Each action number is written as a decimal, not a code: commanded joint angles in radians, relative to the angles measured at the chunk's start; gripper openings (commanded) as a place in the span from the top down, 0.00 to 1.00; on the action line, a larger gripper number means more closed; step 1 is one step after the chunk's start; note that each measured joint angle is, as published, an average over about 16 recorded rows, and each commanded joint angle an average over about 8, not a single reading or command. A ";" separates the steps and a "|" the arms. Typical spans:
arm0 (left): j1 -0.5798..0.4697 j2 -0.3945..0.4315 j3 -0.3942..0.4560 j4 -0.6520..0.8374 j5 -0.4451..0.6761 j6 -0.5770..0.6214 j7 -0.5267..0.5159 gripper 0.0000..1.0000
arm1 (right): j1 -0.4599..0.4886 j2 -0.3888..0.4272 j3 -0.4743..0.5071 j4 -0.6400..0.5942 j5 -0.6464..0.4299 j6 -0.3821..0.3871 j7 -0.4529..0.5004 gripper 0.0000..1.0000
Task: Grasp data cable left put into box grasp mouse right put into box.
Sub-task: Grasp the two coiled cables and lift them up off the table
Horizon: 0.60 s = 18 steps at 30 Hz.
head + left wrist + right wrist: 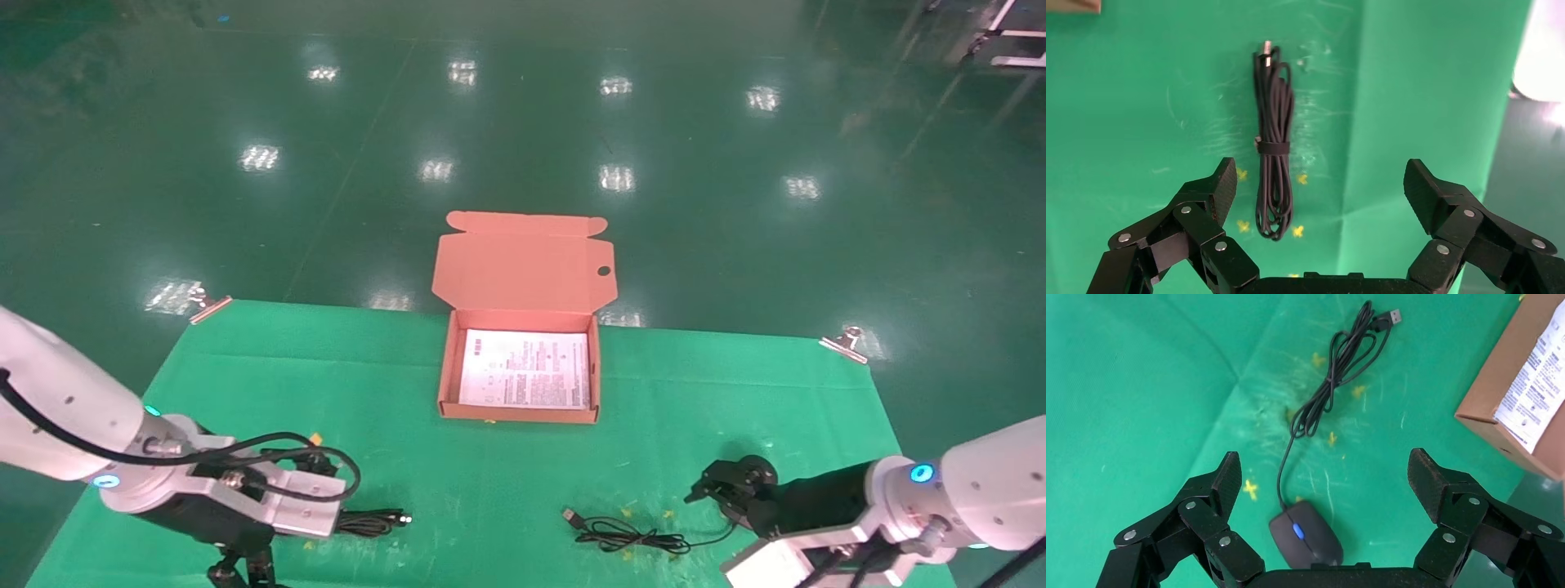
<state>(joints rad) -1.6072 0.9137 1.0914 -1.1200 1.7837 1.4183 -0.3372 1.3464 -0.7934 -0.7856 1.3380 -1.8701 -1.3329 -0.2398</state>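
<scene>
Our left end effector (1318,190) is released, both fingers spread wide, with the data cable (1273,144) lying between them and beyond, running up the centre of the left wrist frame as a narrow strapped bundle, plug tip at the top. In the head frame the left end effector (245,563) sits at the lower left, and the cable's free end (374,520) pokes out just to its right on the bench (327,392).

Our right end effector (1324,484) is likewise released, fingers wide. The mouse (1306,533) rests at the lower centre of the right wrist frame, between the fingers and close to the palm, its blue spot showing, its thin cord (1333,373) trailing loosely to the upper centre. In the head frame that right end effector (719,486) is at the lower right.

The box (520,412) stands open at the centre of the head frame, lid up; we see only the white printed sheet inside.

We judge the cable grasp is the step in hand. To do it well, we should descend straight, close across the bundle near its strap so all loops are caught, and keep the fingertips low to the cloth. A grip near either end may let loops sag and snag the box wall.
</scene>
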 commanded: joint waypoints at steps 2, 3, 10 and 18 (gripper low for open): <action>0.014 0.013 -0.002 0.053 0.007 -0.032 -0.004 0.00 | -0.019 -0.014 -0.003 -0.006 -0.025 0.031 0.032 0.00; 0.017 0.019 -0.003 0.073 0.008 -0.043 -0.003 0.00 | -0.024 -0.019 -0.003 -0.010 -0.029 0.040 0.044 0.00; 0.032 0.063 -0.007 0.221 0.013 -0.107 0.037 0.00 | -0.050 -0.060 0.004 -0.062 -0.026 0.087 0.100 0.00; 0.036 0.115 -0.016 0.391 0.000 -0.163 0.126 0.00 | -0.045 -0.124 0.008 -0.186 -0.015 0.127 0.104 0.00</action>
<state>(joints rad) -1.5697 1.0282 1.0760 -0.7321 1.7843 1.2561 -0.2097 1.2999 -0.9172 -0.7801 1.1540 -1.8904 -1.2035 -0.1449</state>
